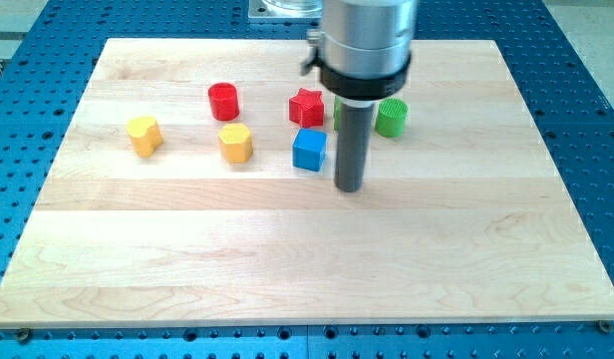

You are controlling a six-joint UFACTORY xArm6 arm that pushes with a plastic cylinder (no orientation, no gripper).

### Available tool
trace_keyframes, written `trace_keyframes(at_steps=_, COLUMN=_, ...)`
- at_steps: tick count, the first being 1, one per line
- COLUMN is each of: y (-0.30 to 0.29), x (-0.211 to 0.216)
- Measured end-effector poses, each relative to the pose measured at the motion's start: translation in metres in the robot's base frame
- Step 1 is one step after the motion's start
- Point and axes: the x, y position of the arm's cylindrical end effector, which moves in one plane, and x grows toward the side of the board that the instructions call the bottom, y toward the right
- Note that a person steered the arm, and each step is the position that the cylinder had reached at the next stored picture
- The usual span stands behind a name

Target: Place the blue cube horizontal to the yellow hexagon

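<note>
On the board's upper half: our tip [348, 187] stands bare, grasping nothing, just right of the blue cube [309, 150].
Blue cube: right of the yellow hexagon [235, 143], roughly level with it, a gap between.
Red star [306, 107]: just above the cube; we judge an upward-slanted push could knock it.
Overshoot: pushing left too far might shove the hexagon itself.

On the desk [287, 259], the blue cube [309, 150] sits right of the yellow hexagon [235, 143] (roughly level), below the red star [306, 107]; my tip [349, 187] stands just right of the cube.
</note>
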Motion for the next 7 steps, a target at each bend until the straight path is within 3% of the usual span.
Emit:
trace_keyframes(at_steps=4, y=-0.038, x=-0.026)
trace_keyframes(at_steps=7, y=-0.030, x=-0.028)
